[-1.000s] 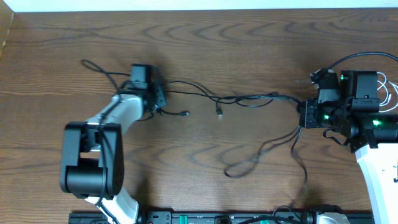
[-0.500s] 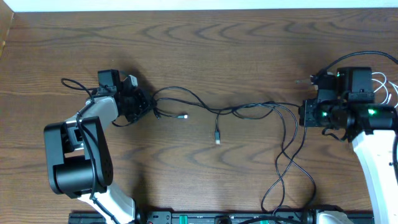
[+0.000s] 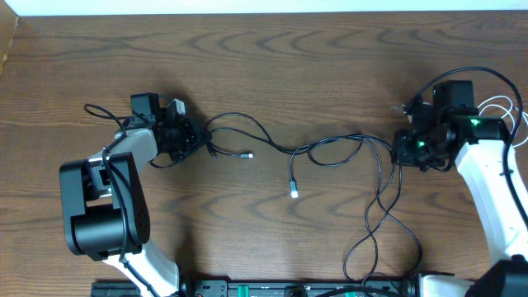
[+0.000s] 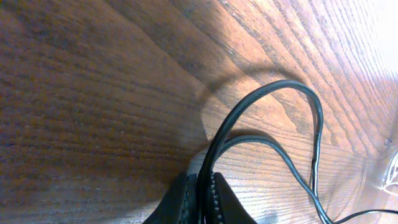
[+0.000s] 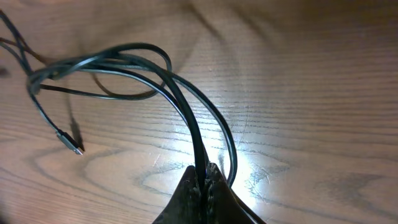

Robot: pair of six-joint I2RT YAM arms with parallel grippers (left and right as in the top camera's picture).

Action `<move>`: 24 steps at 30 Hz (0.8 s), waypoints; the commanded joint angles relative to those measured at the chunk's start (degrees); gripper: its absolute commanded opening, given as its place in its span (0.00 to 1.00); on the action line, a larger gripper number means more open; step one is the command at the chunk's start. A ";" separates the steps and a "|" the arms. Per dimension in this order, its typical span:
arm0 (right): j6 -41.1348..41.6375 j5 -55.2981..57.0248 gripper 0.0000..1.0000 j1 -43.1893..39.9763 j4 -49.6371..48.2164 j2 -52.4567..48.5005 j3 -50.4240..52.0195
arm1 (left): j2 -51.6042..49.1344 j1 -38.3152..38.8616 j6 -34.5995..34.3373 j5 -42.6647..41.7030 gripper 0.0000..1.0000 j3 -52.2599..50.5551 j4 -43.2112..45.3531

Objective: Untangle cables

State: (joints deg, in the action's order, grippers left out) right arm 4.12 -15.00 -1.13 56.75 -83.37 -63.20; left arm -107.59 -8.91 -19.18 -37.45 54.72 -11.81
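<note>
The long black cable [image 3: 290,152] runs across the table between my two grippers, sagging in loose loops. One plug end [image 3: 247,154] lies near the left gripper and another [image 3: 294,194] at mid-table. My left gripper [image 3: 188,137] is shut on the black cable, which shows as a loop in the left wrist view [image 4: 273,87] with the jaws [image 4: 202,194] pinching it. My right gripper [image 3: 402,149] is shut on the cable too, and the right wrist view shows its jaws [image 5: 204,179] on strands [image 5: 186,106]. Thin white cable loops [image 3: 507,111] lie behind the right arm at the table's right edge.
A long loop of the black cable [image 3: 381,223] trails toward the table's front edge. A black rail [image 3: 297,289] runs along the front. The arms' own thicker black wires arch over the right arm [image 3: 487,74] and beside the left arm [image 3: 99,110].
Over the second the left gripper pulled its cable end leftward. The right gripper has shifted slightly back and turned. The middle of the cable has slackened and the mid-table plug slid down a little.
</note>
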 commanded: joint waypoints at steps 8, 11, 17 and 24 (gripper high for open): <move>0.76 -0.59 0.24 -0.28 -0.24 -3.41 0.28 | -0.96 -0.13 1.33 -0.94 0.23 -0.81 0.13; 0.74 -0.59 0.34 -0.28 -0.22 -3.91 0.28 | -0.96 -0.13 1.33 -0.94 0.38 -0.81 0.15; 0.76 -0.59 0.46 -0.28 -0.46 -3.98 0.28 | -0.96 -0.13 1.31 -0.96 0.55 -0.81 0.13; 1.22 -1.11 0.56 1.60 -1.01 -3.98 0.33 | -0.87 -0.13 1.31 -1.64 0.75 -0.81 0.13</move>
State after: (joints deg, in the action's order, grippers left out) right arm 5.26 -15.49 -0.75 55.99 -86.98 -63.20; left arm -106.91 -8.91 -18.09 -43.22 54.98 -10.57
